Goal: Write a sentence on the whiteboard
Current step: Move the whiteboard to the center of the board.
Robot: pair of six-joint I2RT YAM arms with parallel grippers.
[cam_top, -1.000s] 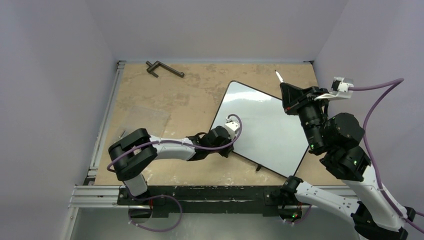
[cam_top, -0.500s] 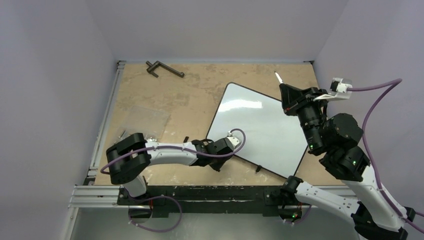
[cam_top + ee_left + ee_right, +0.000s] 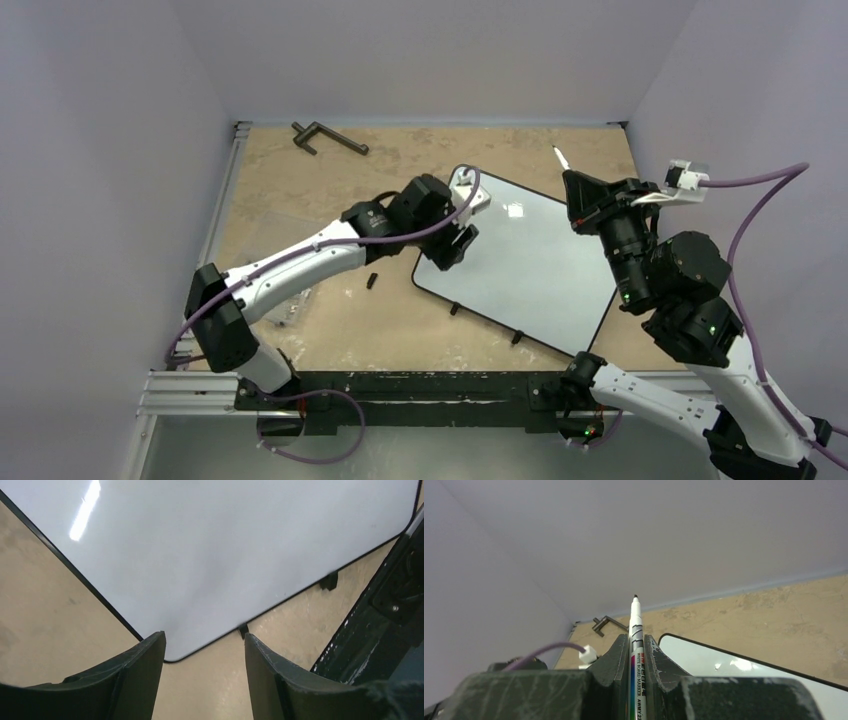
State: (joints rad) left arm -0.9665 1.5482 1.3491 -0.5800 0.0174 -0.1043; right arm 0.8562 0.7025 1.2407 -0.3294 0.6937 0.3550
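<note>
Two pincers, left pincer spread over whiteboard corner, right pincer pinching marker

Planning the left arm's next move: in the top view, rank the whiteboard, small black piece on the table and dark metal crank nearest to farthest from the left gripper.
1. The whiteboard: right at the left gripper, which hangs over its left edge.
2. The small black piece: on the table, left of the board.
3. The dark metal crank: by the table's far edge, left.
</note>
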